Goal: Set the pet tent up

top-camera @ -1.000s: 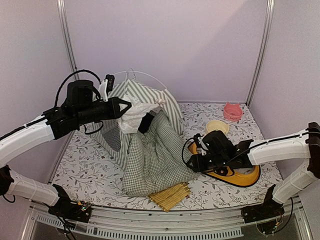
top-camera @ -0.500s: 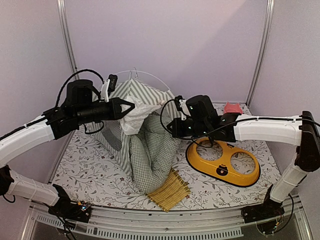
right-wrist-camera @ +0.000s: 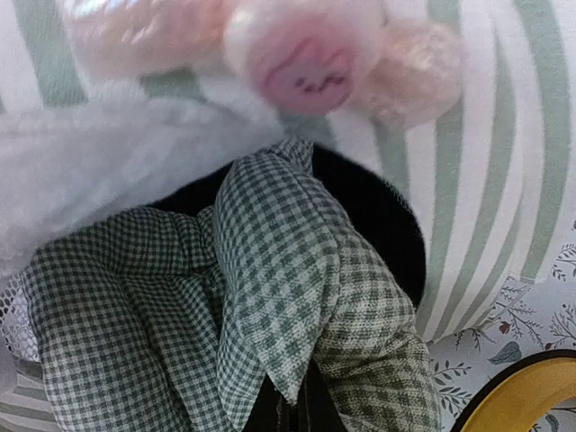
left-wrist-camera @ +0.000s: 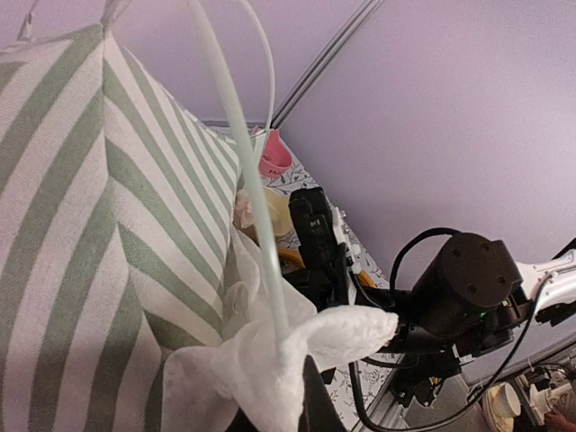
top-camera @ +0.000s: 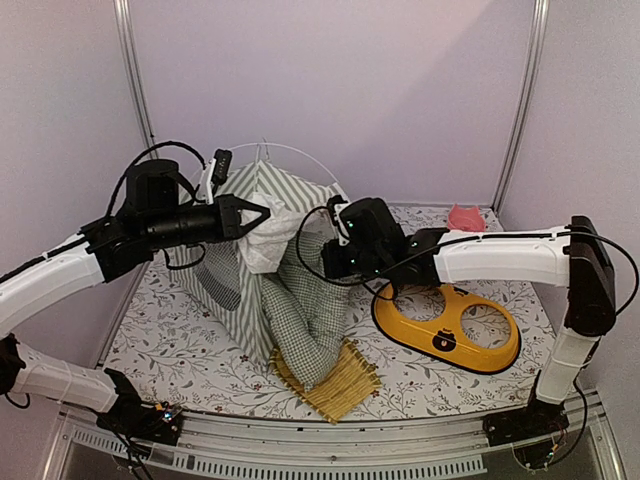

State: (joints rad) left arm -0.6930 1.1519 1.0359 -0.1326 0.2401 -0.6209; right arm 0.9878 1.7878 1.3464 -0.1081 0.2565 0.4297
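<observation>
Left tool [top-camera: 258, 214] clenched on the pet tent's [top-camera: 285, 185] white lace curtain [top-camera: 262, 240] — right tool [top-camera: 312, 262] clamped shut on the checked cushion [top-camera: 305, 320], held at the tent's doorway.

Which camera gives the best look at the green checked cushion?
The top external view: it shows most of the checked cushion, bunched and held up by the right gripper at the pet tent door. The right wrist view shows only its pinched folds close up; the left wrist view doesn't show it.
</observation>
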